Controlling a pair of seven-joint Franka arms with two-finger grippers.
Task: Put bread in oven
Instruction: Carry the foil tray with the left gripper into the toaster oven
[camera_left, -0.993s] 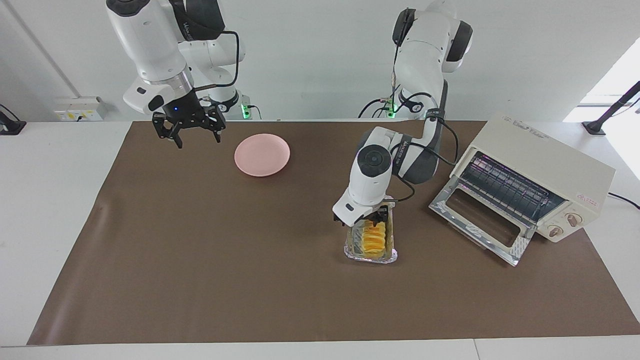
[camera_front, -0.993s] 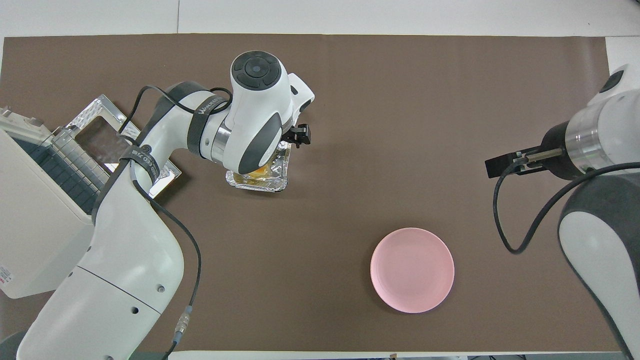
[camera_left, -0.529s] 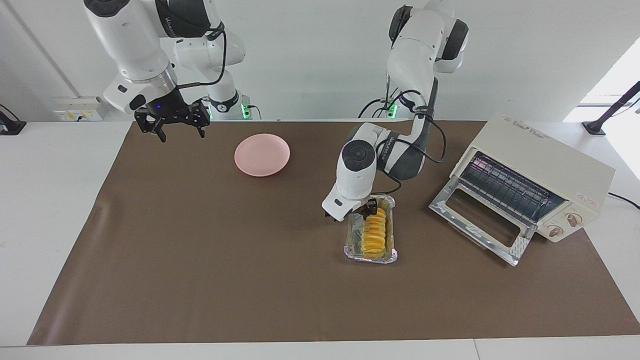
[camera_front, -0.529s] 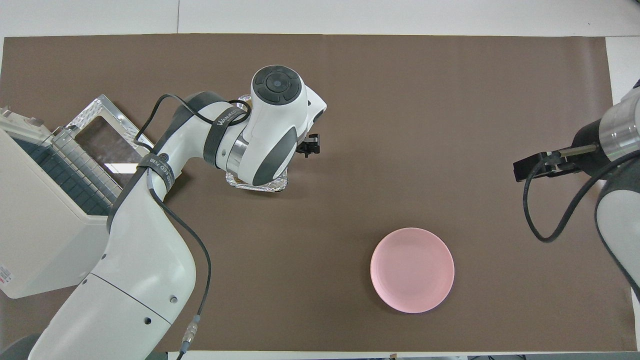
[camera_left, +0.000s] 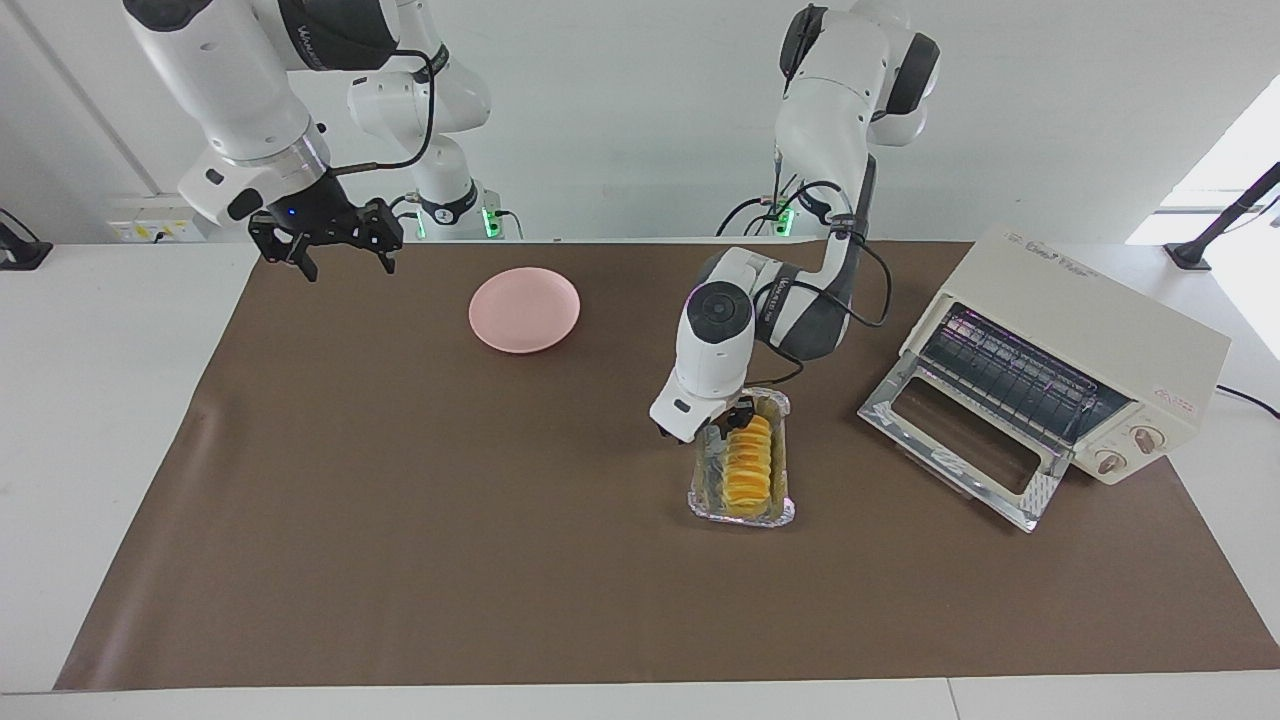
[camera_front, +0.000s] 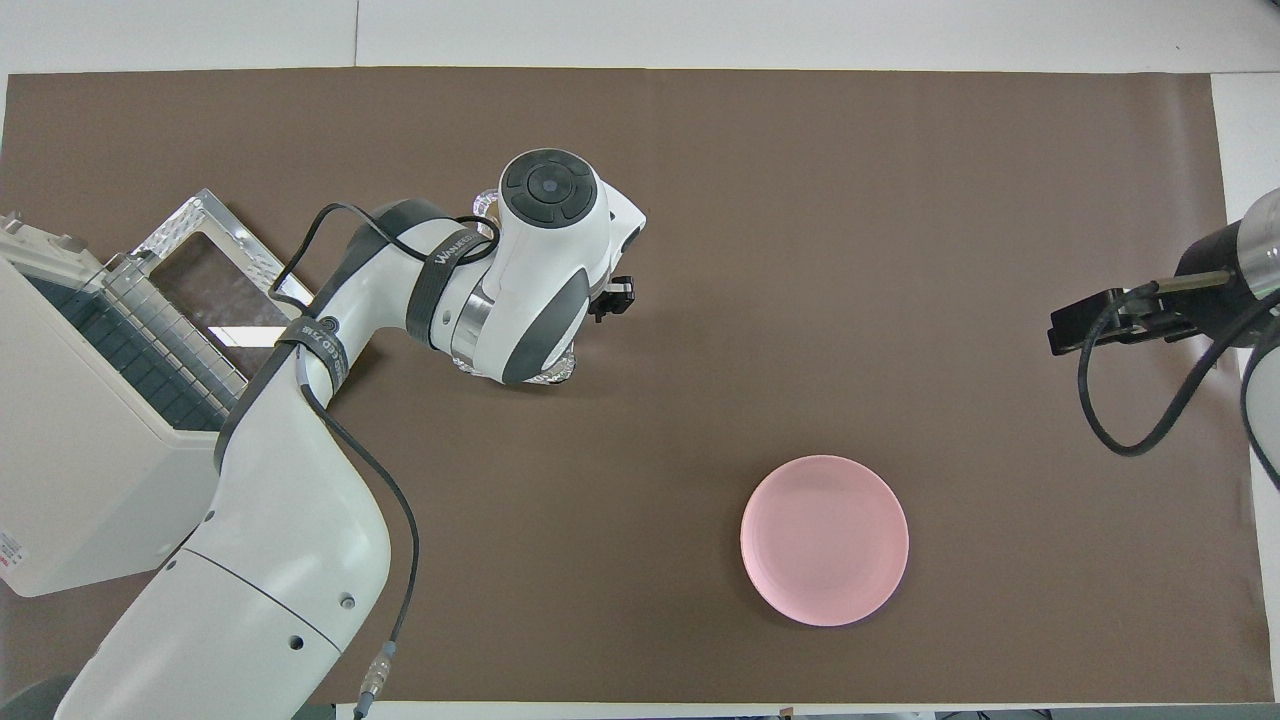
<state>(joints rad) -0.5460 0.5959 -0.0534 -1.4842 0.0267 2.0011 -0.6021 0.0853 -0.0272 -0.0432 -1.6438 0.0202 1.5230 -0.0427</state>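
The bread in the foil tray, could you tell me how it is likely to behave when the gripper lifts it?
The bread shows ridged segments, so it may flex or split between them. It looks light and soft; a firm pinch from the left gripper could dent it. The foil tray looks thin and might lift along.

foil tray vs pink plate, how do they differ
The foil tray is rectangular, crinkled and silver; the pink plate is round, smooth and matte. The foil tray holds the bread, while the pink plate holds nothing. The left gripper is down at the foil tray's end nearer the robots; no gripper is at the pink plate, which lies nearer the robots than the tray. Both sit flat on the brown mat.
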